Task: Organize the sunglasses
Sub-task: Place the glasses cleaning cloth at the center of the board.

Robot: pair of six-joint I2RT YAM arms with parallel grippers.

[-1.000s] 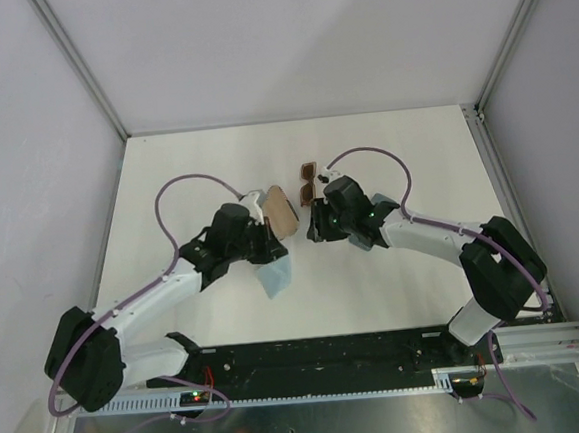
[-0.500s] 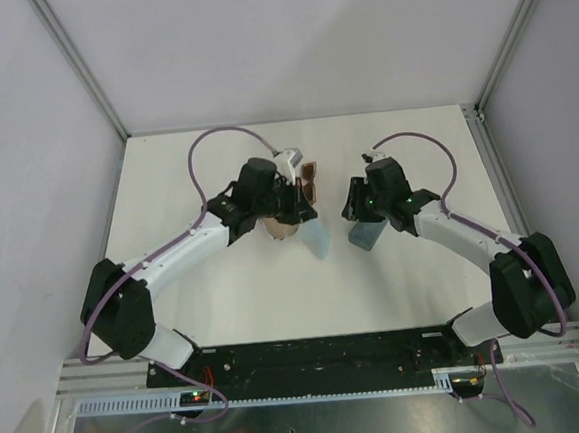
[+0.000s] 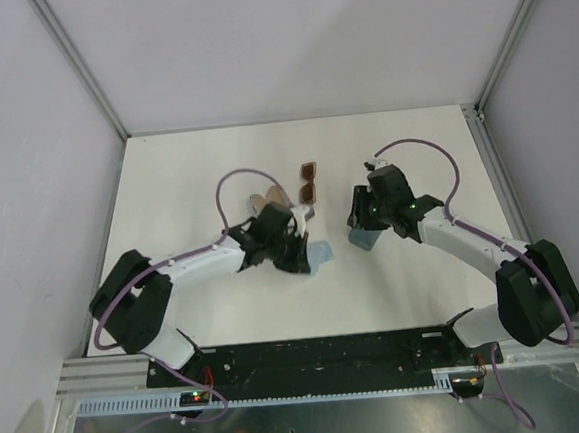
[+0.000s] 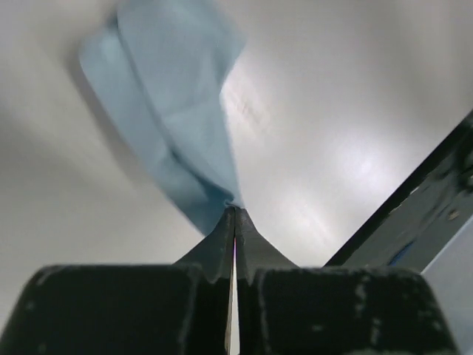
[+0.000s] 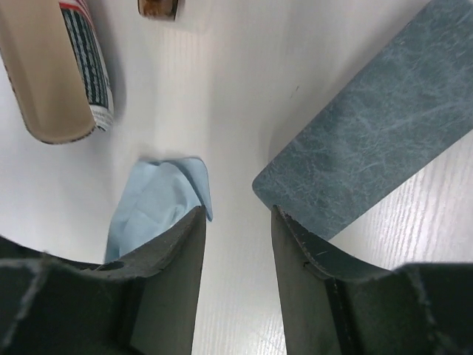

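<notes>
A pair of brown sunglasses [image 3: 309, 183] lies on the white table [image 3: 186, 174] towards the back middle; only its corner [image 5: 157, 7] shows in the right wrist view. My left gripper [image 3: 300, 255] [image 4: 235, 210] is shut on a corner of a light blue cloth [image 4: 174, 118] [image 3: 321, 259], which hangs from its tips. My right gripper [image 3: 361, 217] [image 5: 236, 214] stands open just above the table with nothing between its fingers. A grey-blue case [image 5: 377, 140] [image 3: 364, 238] lies right beside its right finger [image 5: 310, 274], and the cloth [image 5: 151, 203] lies beyond its left finger.
A beige oblong case with a printed label [image 5: 55, 74] [image 3: 267, 200] lies behind the left arm, near the sunglasses. A black rail [image 4: 414, 214] crosses the right of the left wrist view. Grey walls enclose the table on three sides.
My left arm has moved in towards the middle and come down, carrying the blue cloth. The right gripper has moved to the right and stays open.
</notes>
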